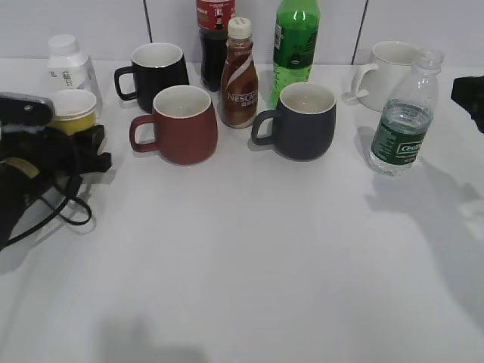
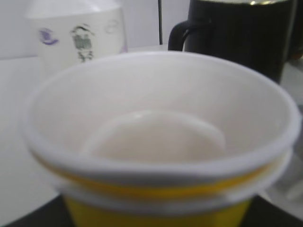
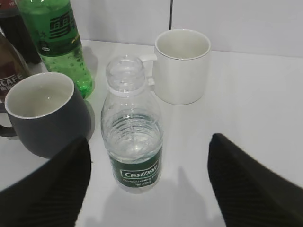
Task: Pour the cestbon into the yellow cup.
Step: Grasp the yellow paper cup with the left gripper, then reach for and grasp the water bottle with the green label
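The cestbon [image 1: 404,125] is a clear, uncapped bottle with a dark green label, standing upright at the right with some water in it. In the right wrist view the cestbon [image 3: 134,142] stands just ahead of my right gripper [image 3: 149,189], which is open and empty; its black fingers lie either side of the bottle without touching it. Only a small part of the right gripper [image 1: 470,97] shows in the exterior view. The yellow cup [image 1: 72,111] stands at the far left, inside my left gripper [image 1: 89,145]. The yellow cup [image 2: 156,142] fills the left wrist view, empty and upright.
A red-brown mug [image 1: 181,123], dark grey mug [image 1: 302,119], black mug [image 1: 156,69], white mug [image 1: 389,72], Nescafe bottle [image 1: 239,76], bright green bottle [image 1: 296,41], cola bottle [image 1: 214,34] and a white bottle [image 1: 68,64] stand along the back.
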`<state>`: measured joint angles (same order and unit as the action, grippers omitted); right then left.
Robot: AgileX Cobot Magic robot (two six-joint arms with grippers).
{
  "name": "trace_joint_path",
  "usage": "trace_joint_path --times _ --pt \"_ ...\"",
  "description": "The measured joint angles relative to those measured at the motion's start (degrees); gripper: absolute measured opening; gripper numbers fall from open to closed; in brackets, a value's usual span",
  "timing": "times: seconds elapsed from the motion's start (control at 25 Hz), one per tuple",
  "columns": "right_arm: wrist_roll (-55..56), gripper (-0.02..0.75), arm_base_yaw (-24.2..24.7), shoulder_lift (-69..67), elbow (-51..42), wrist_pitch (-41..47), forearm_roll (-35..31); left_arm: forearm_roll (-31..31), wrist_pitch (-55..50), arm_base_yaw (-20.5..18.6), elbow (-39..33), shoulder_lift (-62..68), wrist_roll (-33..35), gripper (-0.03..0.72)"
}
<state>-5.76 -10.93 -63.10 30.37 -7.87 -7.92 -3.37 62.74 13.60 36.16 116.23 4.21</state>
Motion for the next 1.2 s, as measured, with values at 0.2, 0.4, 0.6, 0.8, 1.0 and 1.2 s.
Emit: trace_joint_path --times 0.2,0.4,0.6,0.8,1.0,1.2 --pt "0.6 0.577 0.0 -1.0 0.0 -0.4 0.0 3.9 5.5 0.0 -8.6 -6.3 0.0 0.379" --pt "2.8 0.577 -0.5 -4.7 0.0 -0.5 0.0 14.8 6.3 0.0 -15.5 -10.0 0.0 0.376" --pt "3.0 0.577 -5.4 -8.7 0.0 -1.8 3.1 25.9 6.3 0.0 -18.6 -11.6 -3.6 0.373" --pt "3.1 0.577 -7.3 -14.9 -1.4 -9.5 1.9 34.5 6.5 0.1 -18.7 -12.4 -9.6 0.373" --pt "3.1 0.577 -7.3 -18.4 -5.0 -19.0 -0.5 36.2 6.5 0.1 -18.6 -12.7 -10.4 0.373" --pt "3.2 0.577 -7.4 -23.7 -7.7 -29.4 -2.4 36.9 6.5 1.8 -16.4 -12.7 -10.6 0.373"
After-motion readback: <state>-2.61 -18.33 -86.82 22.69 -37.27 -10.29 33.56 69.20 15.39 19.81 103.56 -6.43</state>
